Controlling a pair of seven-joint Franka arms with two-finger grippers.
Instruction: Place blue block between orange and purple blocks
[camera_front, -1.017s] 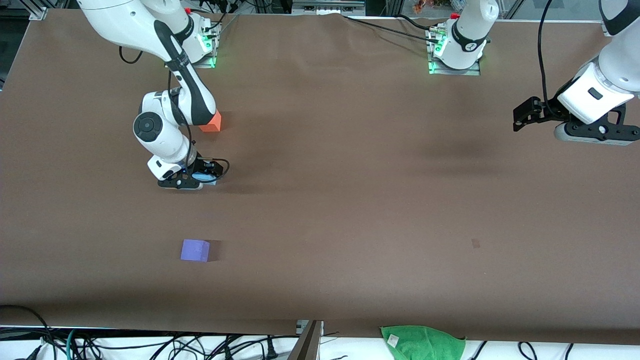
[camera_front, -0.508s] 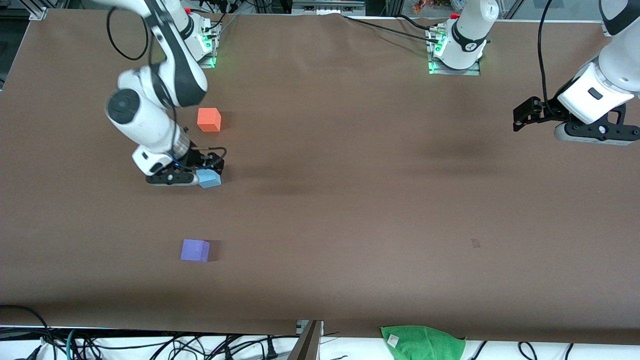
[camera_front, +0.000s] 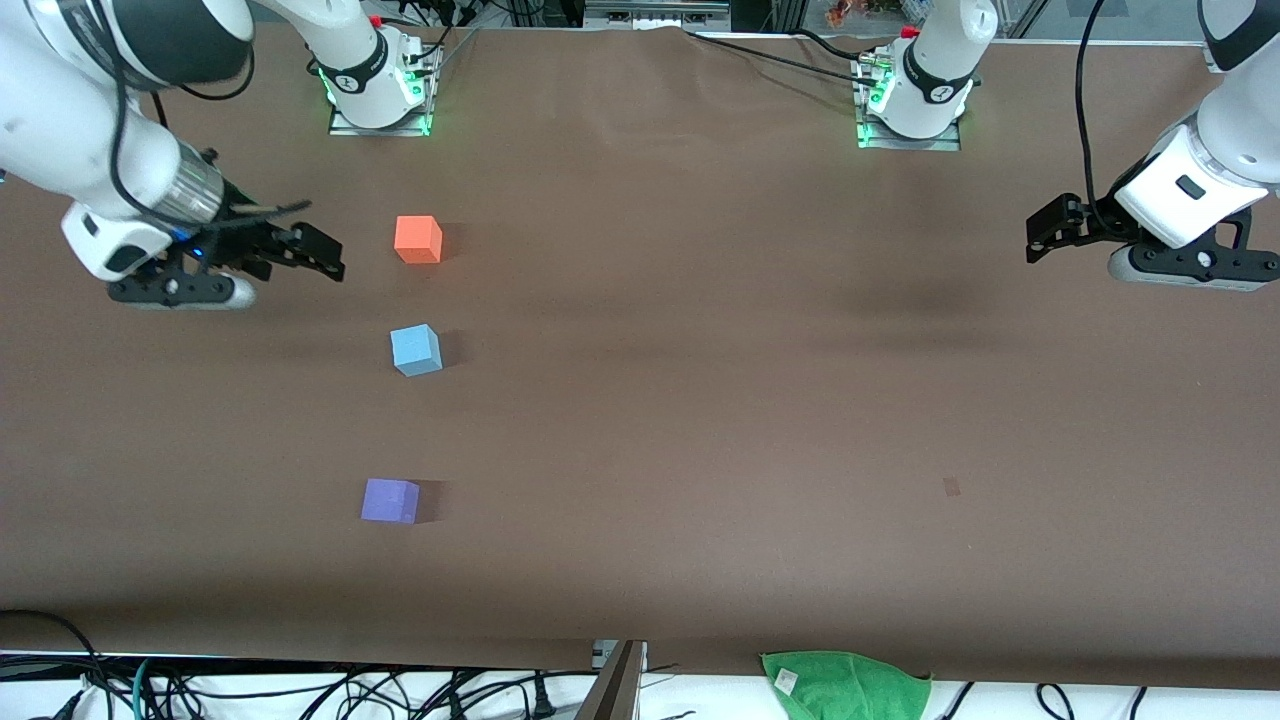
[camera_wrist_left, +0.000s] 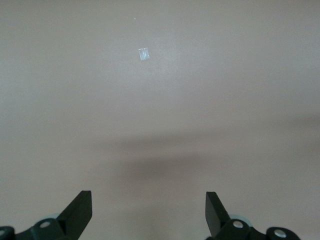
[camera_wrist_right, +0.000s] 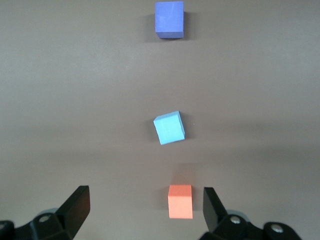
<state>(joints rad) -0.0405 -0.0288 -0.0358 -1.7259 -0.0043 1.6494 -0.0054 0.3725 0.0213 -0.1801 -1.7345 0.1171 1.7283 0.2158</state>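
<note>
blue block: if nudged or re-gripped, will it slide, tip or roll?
The blue block is a flat-faced cube resting on the table, so it will likely slide, not roll or tip. Its matte faces suggest decent grip. It sits slightly rotated, so a push may turn it further.

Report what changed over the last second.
The right gripper let go of the blue block, rose and drew back toward the right arm's end of the table; it is now open and empty. The blue block sits on the table between the orange block and the purple block, slightly turned. Those two blocks and the waiting left gripper stayed put.
</note>
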